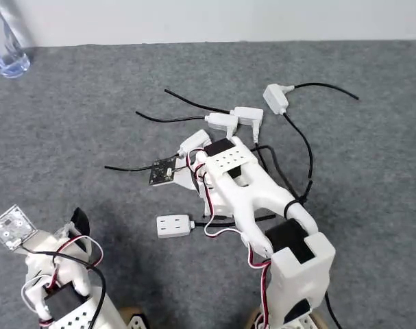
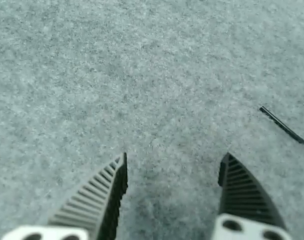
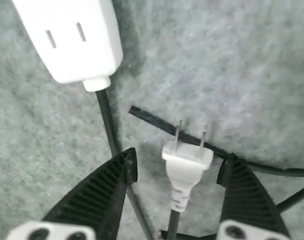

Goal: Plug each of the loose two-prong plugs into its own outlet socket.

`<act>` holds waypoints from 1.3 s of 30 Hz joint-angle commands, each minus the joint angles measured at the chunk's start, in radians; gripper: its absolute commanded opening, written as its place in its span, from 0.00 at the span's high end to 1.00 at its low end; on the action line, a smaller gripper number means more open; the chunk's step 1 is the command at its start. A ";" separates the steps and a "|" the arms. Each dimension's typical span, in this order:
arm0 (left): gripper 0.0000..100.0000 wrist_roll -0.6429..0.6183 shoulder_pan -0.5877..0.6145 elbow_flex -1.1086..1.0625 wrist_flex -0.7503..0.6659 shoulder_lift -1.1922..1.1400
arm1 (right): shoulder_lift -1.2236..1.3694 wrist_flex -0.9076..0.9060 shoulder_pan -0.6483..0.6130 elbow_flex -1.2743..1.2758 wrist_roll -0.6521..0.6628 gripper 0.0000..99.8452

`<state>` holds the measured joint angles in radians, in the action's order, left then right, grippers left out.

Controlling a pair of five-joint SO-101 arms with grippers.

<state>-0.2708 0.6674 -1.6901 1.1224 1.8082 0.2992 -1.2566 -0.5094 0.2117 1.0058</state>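
Grey felt table (image 1: 70,137): outlet socket (image 1: 173,225), plug (image 3: 188,160), black cables (image 1: 187,101).

High camera is looking steeply down over the whole grey mat (image 1: 372,205); each wrist camera is hovering close, facing down at that same mat, the right one sharing a plug (image 3: 187,162) with the high view.

Two white plastic arms w/ blk servo blocks. The right arm (image 1: 252,192), centre frame: red/white/blk wires looping along its side, grid of small holes on top. The left arm (image 1: 77,314), lower left: same wiring. Ribbed blk fingers (image 3: 99,192), wedge-shaped.
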 commanded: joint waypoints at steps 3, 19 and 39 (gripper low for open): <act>0.72 0.009 0.005 0.005 0.006 0.011 | -0.007 0.018 0.065 -0.009 0.098 0.74; 0.72 0.009 0.005 0.005 0.006 0.011 | 0.005 0.022 0.053 -0.005 0.100 0.91; 0.72 0.009 0.005 0.005 0.006 0.011 | 0.077 0.027 -0.005 -0.031 0.101 0.78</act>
<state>-0.2708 0.6674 -1.6901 1.1224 1.8082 0.3636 -1.2505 -0.4941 0.2117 1.0978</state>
